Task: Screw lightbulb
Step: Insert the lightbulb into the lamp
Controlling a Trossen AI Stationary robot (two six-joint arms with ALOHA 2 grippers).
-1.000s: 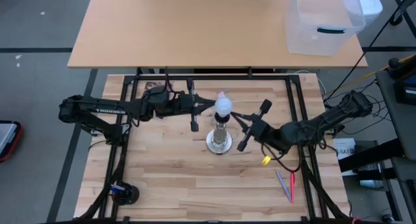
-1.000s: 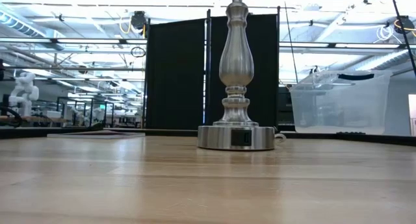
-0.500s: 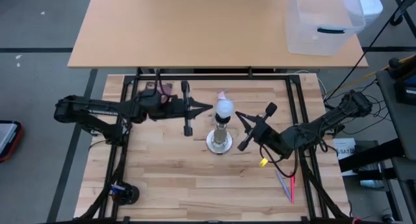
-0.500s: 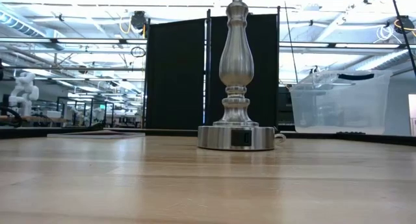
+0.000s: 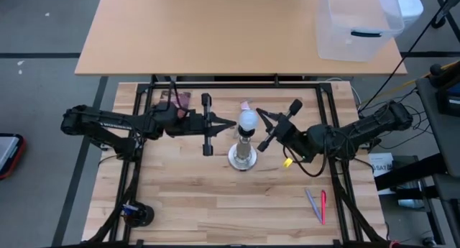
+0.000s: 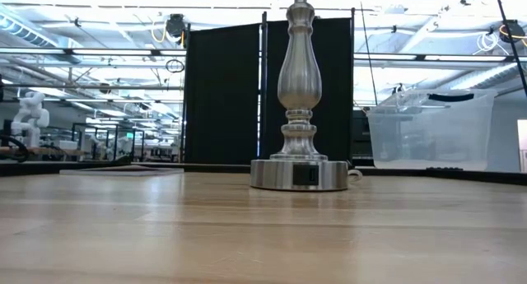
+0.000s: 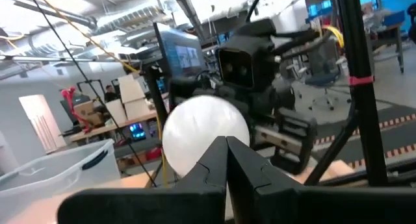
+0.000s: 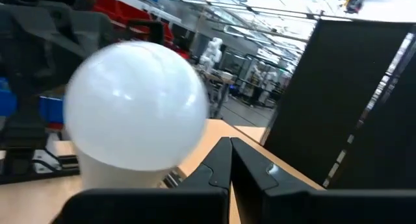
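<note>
**Lightbulb seated on lamp stand, both tools beside the globe**

The lightbulb (image 5: 247, 118) sits upright on top of the silvery lamp stand (image 5: 243, 156), its frosted white globe uppermost. The stand rests near the middle of the wooden worktop (image 5: 187, 198). In the low view only the stand's baluster column and round base (image 6: 299, 174) show; the bulb lies above the frame.

The left tool (image 5: 221, 123) is positioned just beside the globe on its left side, extended level from the left arm. In the left wrist view its two dark fingers (image 7: 211, 172) meet tip to tip in a narrow, closed state, with nothing between them; the globe (image 7: 205, 136) appears directly beyond the tips.

The right tool (image 5: 263, 123) is positioned just beside the globe on its right side, angled in from the right arm. In the right wrist view its fingers (image 8: 218, 169) are likewise pressed together with nothing gripped; the globe (image 8: 136, 113) fills the area to the left of the tips. Whether either tool contacts the globe cannot be determined.

A small pink-tipped wrapper (image 5: 244, 105) lies on the worktop just behind the stand. Two pens (image 5: 317, 205) lie near the right front corner. A clear plastic bin (image 5: 359, 21) stands on the far table.
</note>
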